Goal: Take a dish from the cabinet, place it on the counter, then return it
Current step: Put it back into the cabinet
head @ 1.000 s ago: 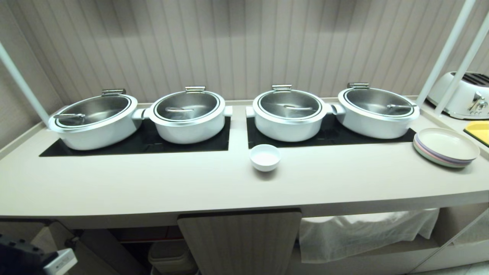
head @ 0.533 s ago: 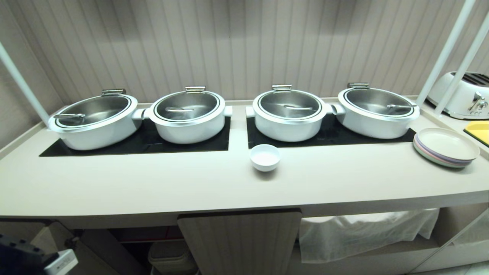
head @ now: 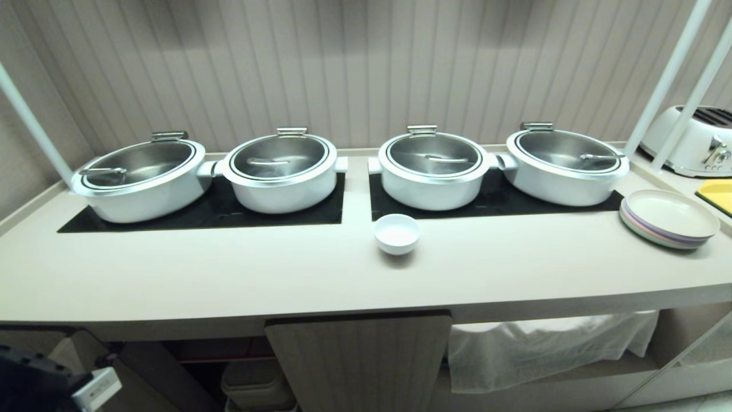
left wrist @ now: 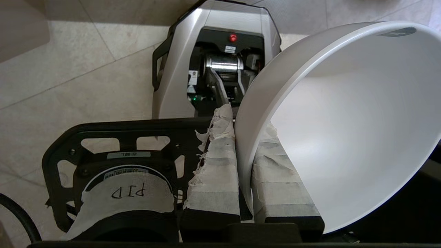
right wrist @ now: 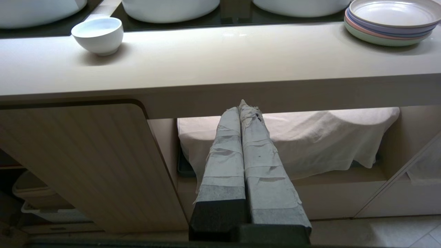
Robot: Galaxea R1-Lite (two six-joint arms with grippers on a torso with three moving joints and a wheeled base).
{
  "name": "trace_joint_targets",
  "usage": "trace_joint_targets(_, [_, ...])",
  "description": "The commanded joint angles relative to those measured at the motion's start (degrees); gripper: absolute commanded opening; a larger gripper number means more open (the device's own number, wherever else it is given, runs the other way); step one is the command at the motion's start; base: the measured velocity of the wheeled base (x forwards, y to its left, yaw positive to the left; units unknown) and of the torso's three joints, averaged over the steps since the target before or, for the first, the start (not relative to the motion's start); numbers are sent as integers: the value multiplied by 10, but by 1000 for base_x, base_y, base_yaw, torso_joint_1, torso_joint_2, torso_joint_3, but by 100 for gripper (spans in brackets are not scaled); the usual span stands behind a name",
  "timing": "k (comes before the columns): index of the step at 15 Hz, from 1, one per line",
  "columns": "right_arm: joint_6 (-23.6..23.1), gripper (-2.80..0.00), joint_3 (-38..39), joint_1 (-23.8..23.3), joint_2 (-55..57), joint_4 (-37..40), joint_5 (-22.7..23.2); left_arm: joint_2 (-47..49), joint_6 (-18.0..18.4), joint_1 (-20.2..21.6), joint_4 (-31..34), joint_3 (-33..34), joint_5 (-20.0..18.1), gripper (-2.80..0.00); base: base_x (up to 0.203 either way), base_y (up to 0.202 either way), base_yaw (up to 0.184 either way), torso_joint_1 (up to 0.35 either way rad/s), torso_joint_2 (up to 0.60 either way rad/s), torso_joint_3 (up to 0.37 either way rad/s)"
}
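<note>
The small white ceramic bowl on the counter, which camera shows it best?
The right wrist view: the small white ceramic bowl stands close and side-on on the beige counter. The head view shows it smaller, from above. The left wrist view shows only another held bowl.

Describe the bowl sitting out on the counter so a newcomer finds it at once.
Along the long beige counter stand four lidded white pots on black panels. Just in front of the third pot from the left sits the small white bowl, open and empty. It is far smaller than the pots and deeper than the pastel plates at the right end.
</note>
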Motion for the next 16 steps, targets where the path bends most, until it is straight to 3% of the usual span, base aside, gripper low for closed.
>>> trace_joint_targets(1, [0,-280,-1,0,1,0,0,15,-1,0,-1,-3,0,-280,0,0,0,-63,141,66])
trace_joint_targets(16, [2,-280,0,0,2,0,0,40,-1,0,-30,-1,0,-280,0,0,0,-66,144,73])
